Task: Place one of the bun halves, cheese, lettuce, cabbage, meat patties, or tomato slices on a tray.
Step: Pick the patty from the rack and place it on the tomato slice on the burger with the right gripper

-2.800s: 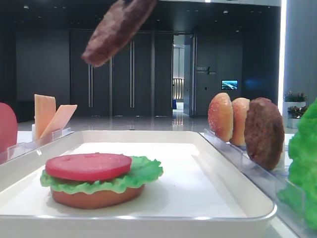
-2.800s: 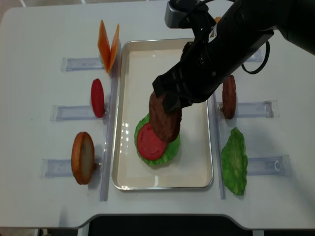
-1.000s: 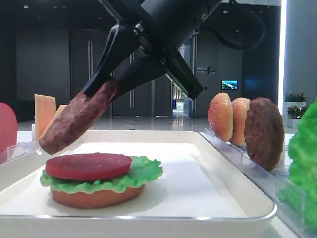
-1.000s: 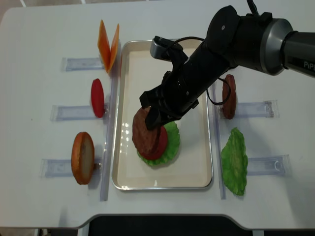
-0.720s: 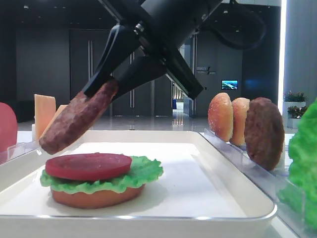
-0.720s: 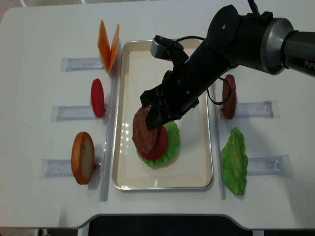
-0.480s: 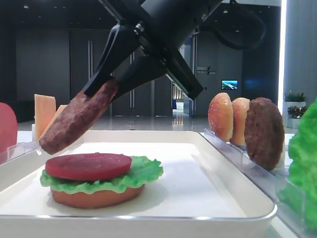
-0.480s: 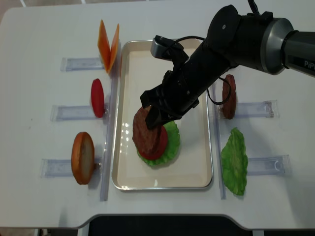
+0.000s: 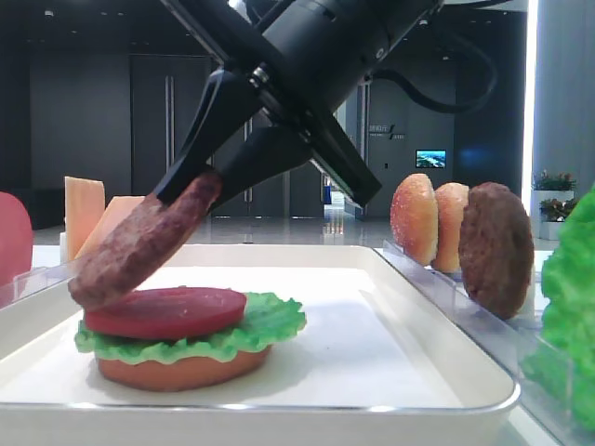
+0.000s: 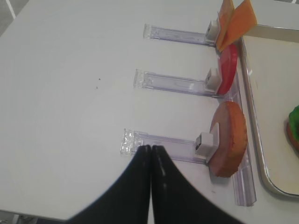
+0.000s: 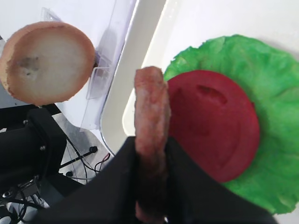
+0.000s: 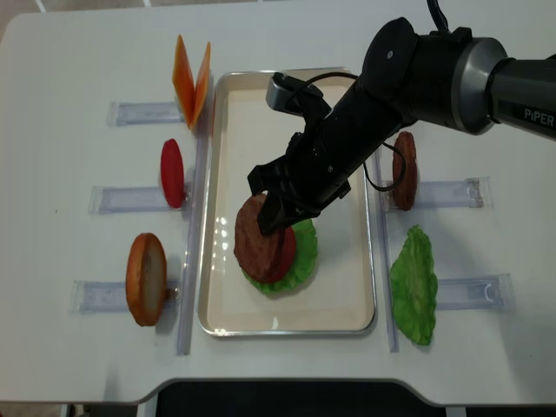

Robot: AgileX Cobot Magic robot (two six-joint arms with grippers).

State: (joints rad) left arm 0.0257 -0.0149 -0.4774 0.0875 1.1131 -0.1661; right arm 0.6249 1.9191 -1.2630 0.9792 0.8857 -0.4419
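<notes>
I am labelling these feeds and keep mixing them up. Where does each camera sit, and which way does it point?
Low exterior view: at tray level, looking along it; right gripper lowering a tilted meat patty onto the tomato slice.
Overhead exterior view: above the table, looking down; right arm across the tray.
Right wrist view: on the right arm, looking past its fingers pinching the patty.
Left wrist view: on the left arm, above a bun half; closed fingertips show.
Shared: the patty appears in both exterior views and the right wrist view.
</notes>
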